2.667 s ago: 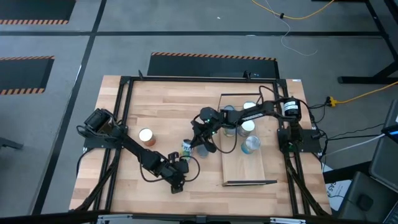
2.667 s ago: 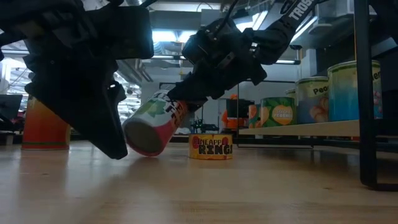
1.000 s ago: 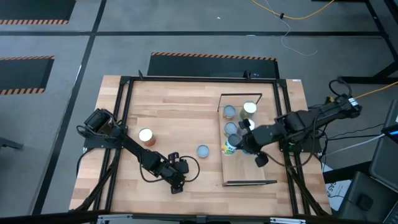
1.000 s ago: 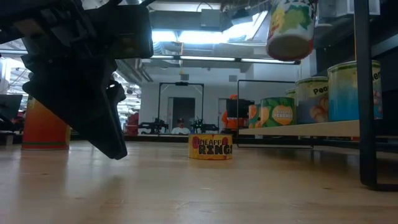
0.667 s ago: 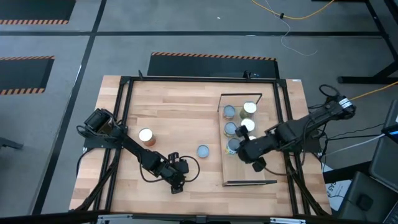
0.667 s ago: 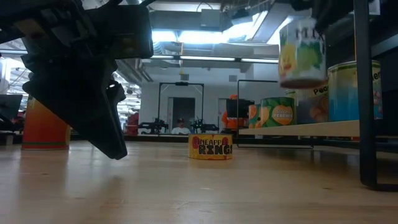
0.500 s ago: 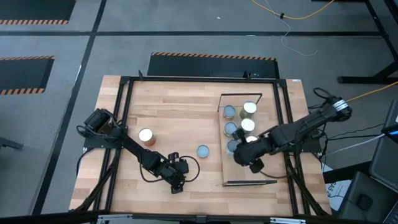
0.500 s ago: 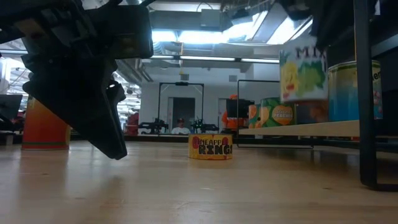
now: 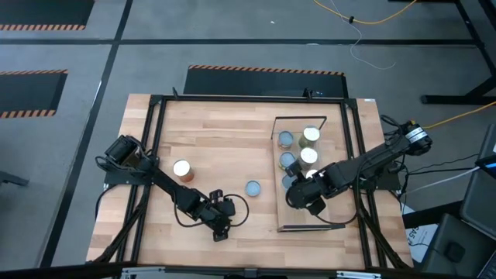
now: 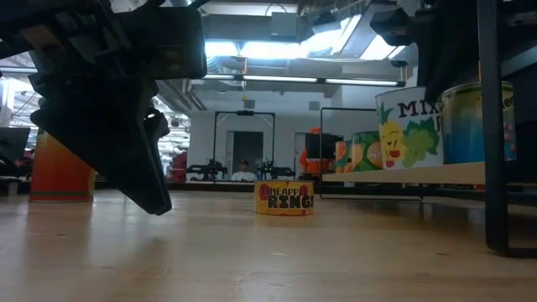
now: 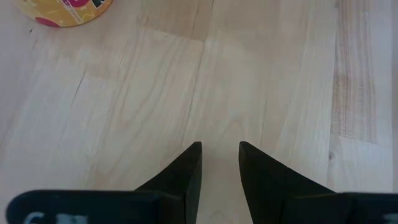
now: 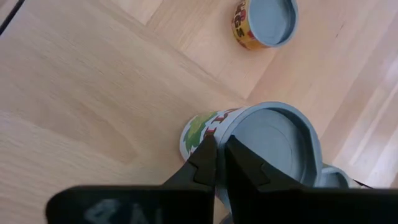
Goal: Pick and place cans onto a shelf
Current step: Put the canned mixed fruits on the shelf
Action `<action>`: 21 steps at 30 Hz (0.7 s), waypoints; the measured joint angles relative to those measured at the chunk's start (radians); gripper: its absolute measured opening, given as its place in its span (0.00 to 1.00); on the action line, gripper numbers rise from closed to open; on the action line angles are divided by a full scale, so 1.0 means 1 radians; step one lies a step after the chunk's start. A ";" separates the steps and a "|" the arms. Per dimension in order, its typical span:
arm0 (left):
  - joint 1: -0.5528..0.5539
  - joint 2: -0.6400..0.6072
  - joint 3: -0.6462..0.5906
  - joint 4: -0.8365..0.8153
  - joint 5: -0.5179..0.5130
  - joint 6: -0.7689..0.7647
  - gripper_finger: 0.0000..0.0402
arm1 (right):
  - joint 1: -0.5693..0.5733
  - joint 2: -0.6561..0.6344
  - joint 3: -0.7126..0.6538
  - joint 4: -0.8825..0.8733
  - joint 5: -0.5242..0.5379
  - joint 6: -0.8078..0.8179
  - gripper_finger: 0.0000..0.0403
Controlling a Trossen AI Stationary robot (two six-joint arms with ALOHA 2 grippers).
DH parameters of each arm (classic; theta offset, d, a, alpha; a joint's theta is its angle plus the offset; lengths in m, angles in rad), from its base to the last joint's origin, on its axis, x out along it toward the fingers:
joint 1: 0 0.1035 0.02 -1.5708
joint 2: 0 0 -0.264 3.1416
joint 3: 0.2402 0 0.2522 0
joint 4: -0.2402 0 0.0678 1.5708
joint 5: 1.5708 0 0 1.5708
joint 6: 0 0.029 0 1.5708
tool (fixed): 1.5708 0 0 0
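A white can with a fruit label [image 10: 409,130] stands upright with its base down at the shelf board [image 10: 369,175], and my right gripper [image 12: 217,149] is shut on its top edge. In the high view that gripper [image 9: 298,194] covers most of this can, near the middle of the shelf [image 9: 306,215]. Several other cans [image 9: 288,160] stand on the shelf's far half. A flat pineapple-ring can [image 9: 253,188] and an orange-sided can [image 9: 182,169] stand on the table. My left gripper [image 11: 219,149] is open over bare wood near the table's front [image 9: 221,225]. My right gripper pinches the can's raised top rim [image 12: 208,138] between its two fingers, one on the labelled outer side and one on the grey lid. The fingers come steeply from above. The can stands upright with its bottom at the shelf board; whether it rests there I cannot tell.
A dark metal frame post [image 10: 493,126] stands at the shelf's near end, close to the placed can. Another can top [image 12: 329,177] shows right behind the held one. Black frame rails [image 9: 155,155] run along the table's edges. Bare wood lies between the two arms.
My right gripper has gone up and toward the table's right edge, then down to the shelf, with the fruit can. The can hung tilted high above the shelf; now it is upright with its base down at the shelf board. The gripper has stayed shut on it.
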 joint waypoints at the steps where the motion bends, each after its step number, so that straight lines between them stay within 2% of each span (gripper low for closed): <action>1: 0.000 0.000 0.000 0.000 0.000 0.000 0.25 | 0.000 0.000 0.000 0.000 -0.001 0.002 0.06; 13: 0.000 0.000 0.000 0.000 0.000 0.000 0.25 | 0.000 0.000 0.000 -0.001 -0.002 0.027 0.07; 21: 0.000 0.000 0.000 0.000 0.000 -0.002 0.25 | 0.000 0.000 0.000 -0.005 -0.001 0.025 0.17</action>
